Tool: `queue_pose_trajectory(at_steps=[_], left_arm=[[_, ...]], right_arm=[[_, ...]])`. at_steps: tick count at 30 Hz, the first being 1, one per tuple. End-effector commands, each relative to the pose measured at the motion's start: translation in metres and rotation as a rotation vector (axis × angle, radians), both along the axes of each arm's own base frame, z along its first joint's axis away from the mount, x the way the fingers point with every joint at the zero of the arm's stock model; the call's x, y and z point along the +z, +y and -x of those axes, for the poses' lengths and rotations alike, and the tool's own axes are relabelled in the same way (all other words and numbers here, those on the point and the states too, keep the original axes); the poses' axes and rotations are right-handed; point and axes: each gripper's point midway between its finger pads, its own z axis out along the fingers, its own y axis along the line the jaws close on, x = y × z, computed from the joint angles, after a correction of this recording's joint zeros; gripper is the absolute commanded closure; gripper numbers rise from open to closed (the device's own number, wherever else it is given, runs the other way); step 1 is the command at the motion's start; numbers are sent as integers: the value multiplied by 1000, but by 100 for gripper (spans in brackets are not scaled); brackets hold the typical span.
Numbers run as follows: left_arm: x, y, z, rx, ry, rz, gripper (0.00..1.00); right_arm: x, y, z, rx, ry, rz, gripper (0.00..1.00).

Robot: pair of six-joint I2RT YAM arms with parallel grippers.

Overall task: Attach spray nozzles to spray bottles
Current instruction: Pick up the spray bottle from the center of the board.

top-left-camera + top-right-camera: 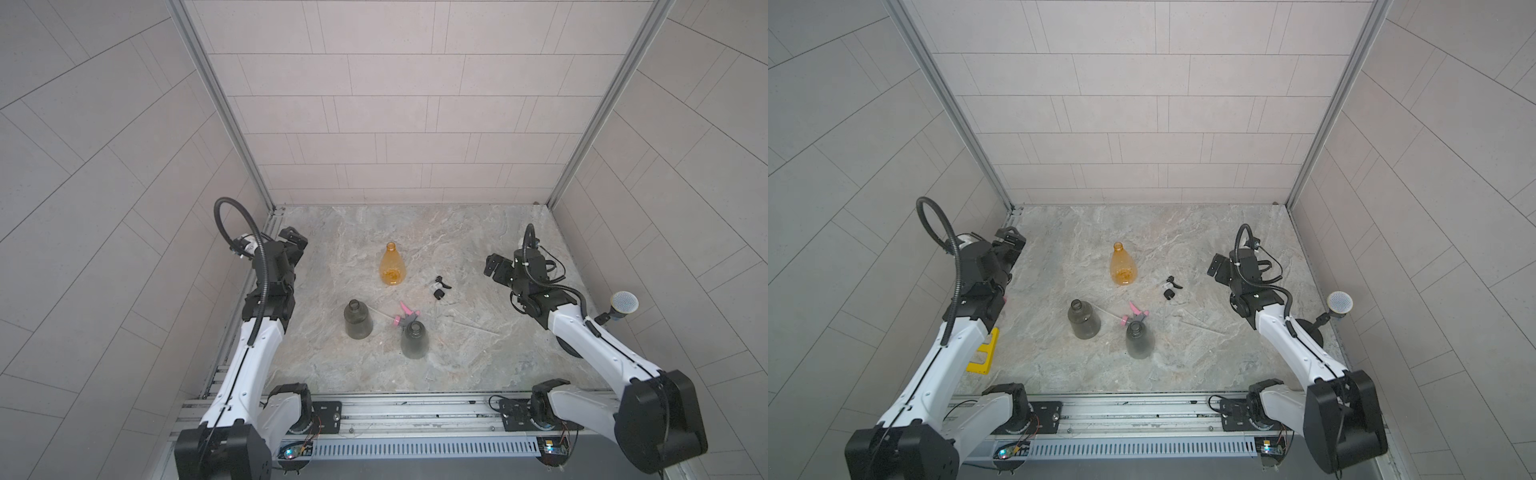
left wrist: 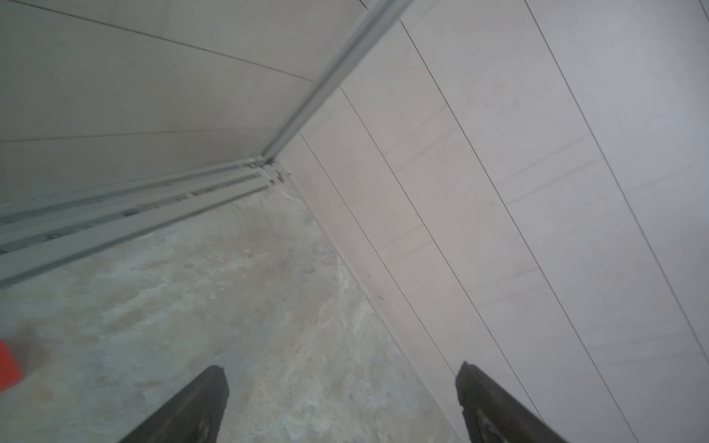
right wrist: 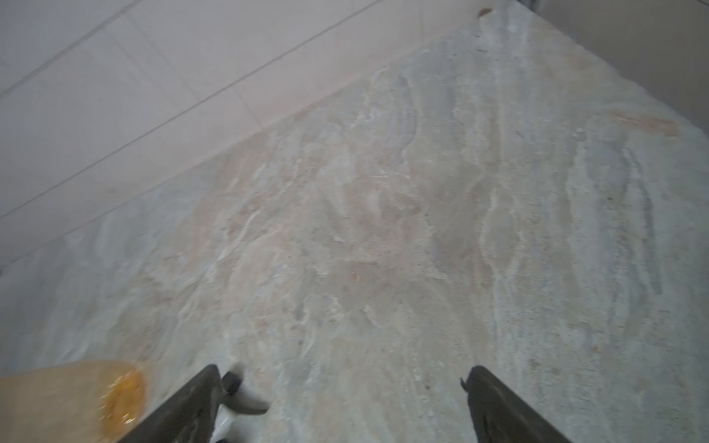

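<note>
Nearest grey bottle (image 1: 414,338) between left gripper (image 1: 296,248) and right gripper (image 1: 498,273), touching neither; black-and-white nozzle (image 1: 439,287) left of right one; jaws spread, empty.

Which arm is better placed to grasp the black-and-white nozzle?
Right. The right pincer, open, hangs near the black-and-white nozzle, seen in its wrist view. The left pincer, also open, stands much farther away.

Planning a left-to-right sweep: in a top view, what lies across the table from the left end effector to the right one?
left end effector → leftmost grey bottle → orange bottle → black-and-white nozzle → right end effector
</note>
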Motion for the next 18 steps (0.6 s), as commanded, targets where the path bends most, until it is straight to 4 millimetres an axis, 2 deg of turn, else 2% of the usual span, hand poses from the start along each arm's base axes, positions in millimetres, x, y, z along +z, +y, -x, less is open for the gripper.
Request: queue_pose_trajectory(at_steps=[1, 3, 7, 12, 15, 18], left_arm=[[20, -43, 4, -223, 100, 19, 0], [28, -60, 11, -277, 135, -13, 0], [42, -119, 37, -533, 75, -83, 0], [23, -141, 71, -637, 77, -35, 0], [13, -148, 88, -698, 82, -37, 0], [8, -153, 108, -745, 69, -35, 0]], right_arm=[[24, 40, 23, 188, -40, 2, 0], [31, 72, 43, 342, -59, 6, 0], [33, 131, 92, 634, -63, 78, 0], [13, 183, 145, 894, 6, 248, 0], [4, 203, 161, 945, 8, 327, 0], [-3, 215, 165, 960, 11, 370, 0]])
